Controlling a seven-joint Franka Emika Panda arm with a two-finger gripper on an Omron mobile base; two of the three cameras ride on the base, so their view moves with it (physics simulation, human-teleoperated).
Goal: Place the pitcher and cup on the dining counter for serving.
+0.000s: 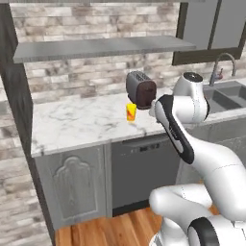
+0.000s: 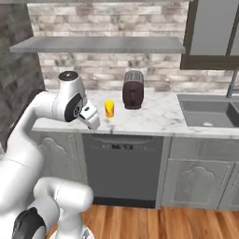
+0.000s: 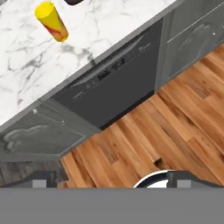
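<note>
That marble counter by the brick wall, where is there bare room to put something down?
The counter is bare from its left end up to the yellow cup, and again, in the right base view, between the toaster and the sink. The cup and toaster stand close together, so that spot is tight.

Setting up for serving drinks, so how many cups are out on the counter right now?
1. The yellow cup stands on the marble counter above the dishwasher, just left of the toaster. Others may be outside the views.
</note>
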